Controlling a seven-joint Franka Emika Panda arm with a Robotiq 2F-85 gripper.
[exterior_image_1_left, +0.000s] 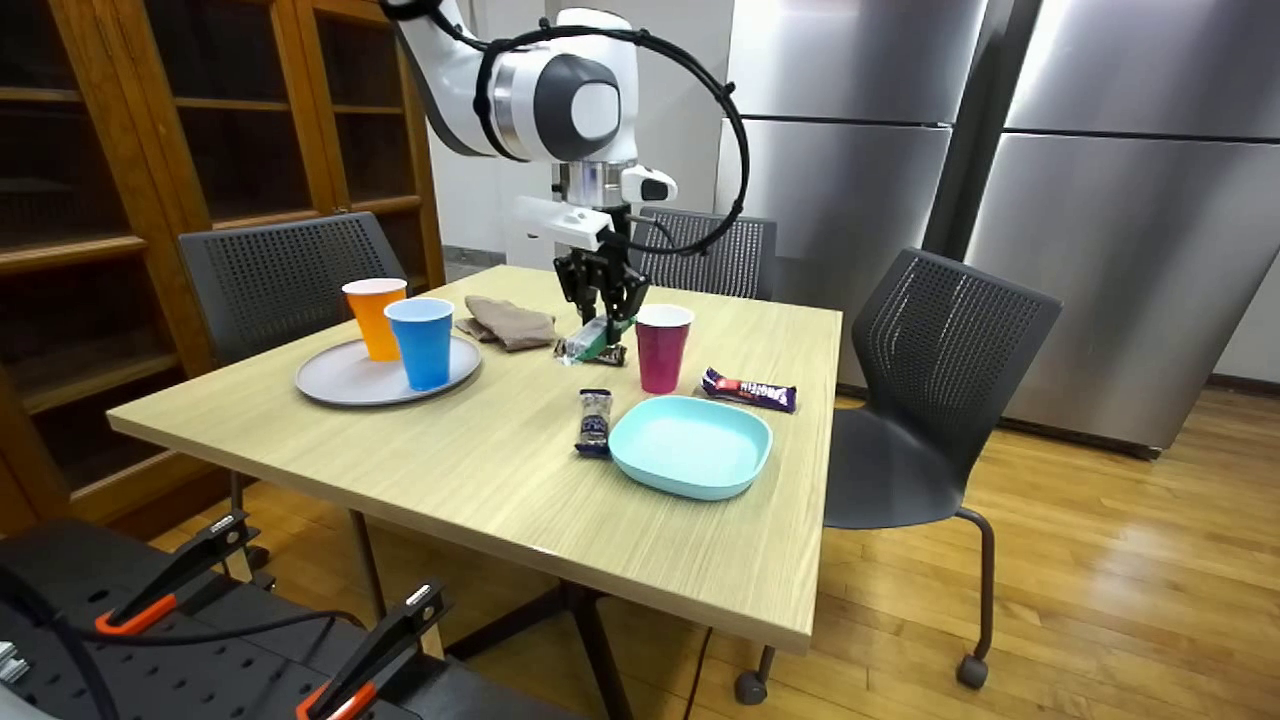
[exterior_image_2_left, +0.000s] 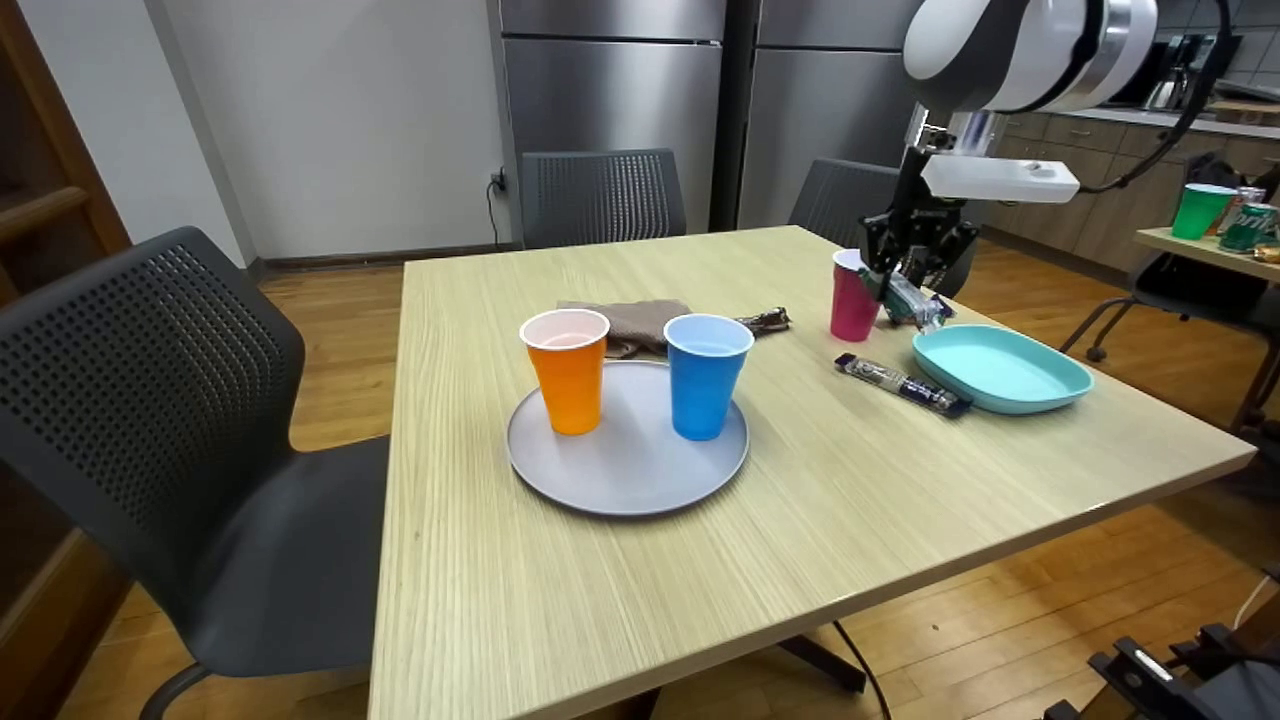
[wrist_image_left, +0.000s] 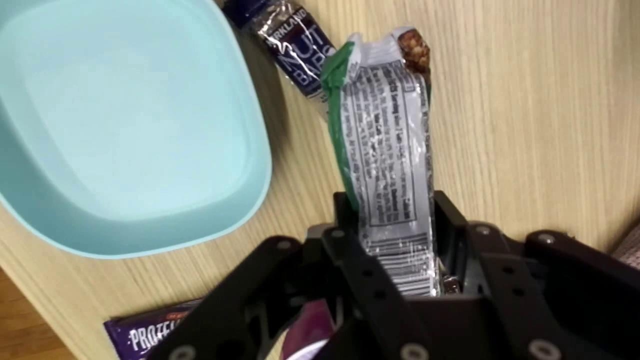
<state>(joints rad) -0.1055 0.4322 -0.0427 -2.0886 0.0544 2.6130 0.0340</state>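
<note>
In the wrist view, a wrapped bar (wrist_image_left: 385, 135) is clasped by the pincer (wrist_image_left: 392, 210), a turquoise dish (wrist_image_left: 135, 125) at ten o'clock; carrying seems in hand, with steadiness called for.

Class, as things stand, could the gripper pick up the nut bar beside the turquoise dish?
Probably not: the gripper is clamped on a green-and-white packet, though nothing lies on the nut bar.

gripper (wrist_image_left: 392, 212) is plain black, snack wrapper (wrist_image_left: 385, 145) silvery-white with green edging (barcode stripes (wrist_image_left: 402, 267) too, lol). tray (wrist_image_left: 130, 120) is pale aqua, orange cup (exterior_image_2_left: 572, 390), blue cup (exterior_image_2_left: 704, 393) and magenta cup (exterior_image_1_left: 662, 357) have white rims, plate (exterior_image_2_left: 630, 485) is light grey, bench (exterior_image_2_left: 520, 590) is blond woodgrain
</note>
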